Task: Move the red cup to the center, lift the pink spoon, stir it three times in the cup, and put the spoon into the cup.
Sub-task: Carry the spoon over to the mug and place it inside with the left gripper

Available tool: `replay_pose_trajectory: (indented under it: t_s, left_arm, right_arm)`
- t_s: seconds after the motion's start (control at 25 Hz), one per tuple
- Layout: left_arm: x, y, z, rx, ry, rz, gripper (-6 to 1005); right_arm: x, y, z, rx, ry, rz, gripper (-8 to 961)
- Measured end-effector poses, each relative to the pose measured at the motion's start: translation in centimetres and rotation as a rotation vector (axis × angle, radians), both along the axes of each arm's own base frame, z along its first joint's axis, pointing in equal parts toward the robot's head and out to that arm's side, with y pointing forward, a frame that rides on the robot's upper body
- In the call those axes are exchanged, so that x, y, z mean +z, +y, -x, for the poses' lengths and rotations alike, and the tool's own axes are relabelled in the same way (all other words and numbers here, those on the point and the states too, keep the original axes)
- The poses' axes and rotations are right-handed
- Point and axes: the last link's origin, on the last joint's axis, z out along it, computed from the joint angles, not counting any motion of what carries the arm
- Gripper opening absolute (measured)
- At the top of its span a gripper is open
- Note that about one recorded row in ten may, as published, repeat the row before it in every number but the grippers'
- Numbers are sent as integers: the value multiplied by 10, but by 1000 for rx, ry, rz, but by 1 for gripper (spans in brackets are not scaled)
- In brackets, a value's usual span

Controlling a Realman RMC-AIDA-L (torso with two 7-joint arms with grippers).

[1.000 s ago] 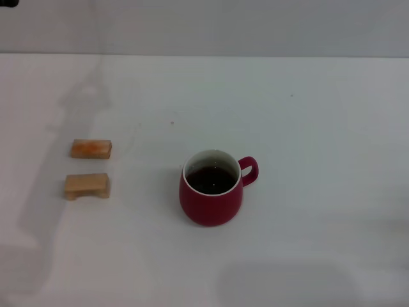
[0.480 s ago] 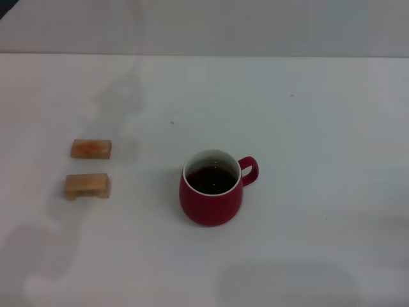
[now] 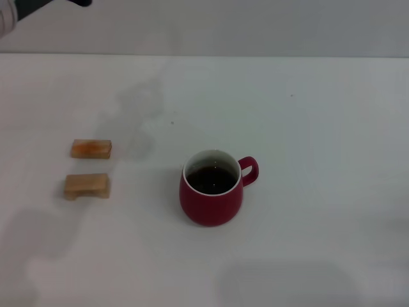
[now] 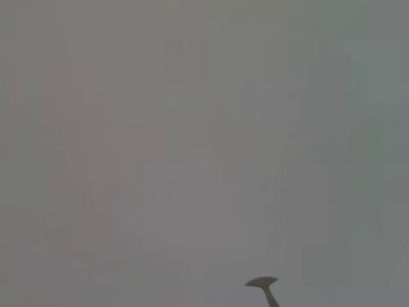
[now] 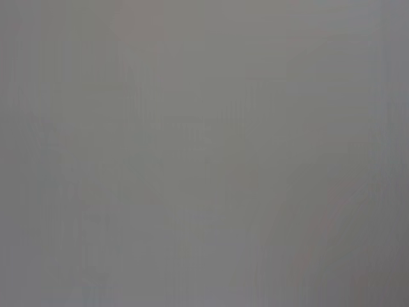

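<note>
The red cup (image 3: pixel 211 196) stands upright near the middle of the white counter (image 3: pixel 319 128), its loop handle pointing toward the robot's right and away from it. Dark liquid fills the white inside to a little below the rim. In the left wrist view the grey bowl of the pink spoon (image 4: pixel 263 286) pokes in at one edge over a plain pale surface; part of its thin handle is in sight.

Well to the left of the cup lie two small tan wooden blocks (image 3: pixel 89 167), one behind the other, close together but apart. The left arm (image 3: pixel 25 7) shows only as a dark and white shape at the far left corner of the head view, above the counter's back edge; whether its tool is spread or pressed together cannot be told. The right tool is out of sight. A plain grey wall (image 3: pixel 255 25) rises behind the counter. Soft shadows fall across the counter's left side and near edge.
</note>
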Motion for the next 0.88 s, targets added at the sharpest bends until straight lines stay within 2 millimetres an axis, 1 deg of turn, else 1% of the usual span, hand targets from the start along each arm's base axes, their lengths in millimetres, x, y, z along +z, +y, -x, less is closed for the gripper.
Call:
replay_pose_trajectory:
  t_s: [0.32, 0.6, 0.88]
  left_arm:
    - [-3, -2, -12, -21, 57, 138, 177]
    - [-1, 0, -11, -17, 84, 155, 176]
    - [-11, -4, -13, -30, 160, 237, 177]
  right_arm:
    - [0, 2, 0, 0, -2, 1, 690]
    - [1, 3, 0, 2, -3, 1, 691]
    - [2, -1, -2, -15, 2, -18, 691]
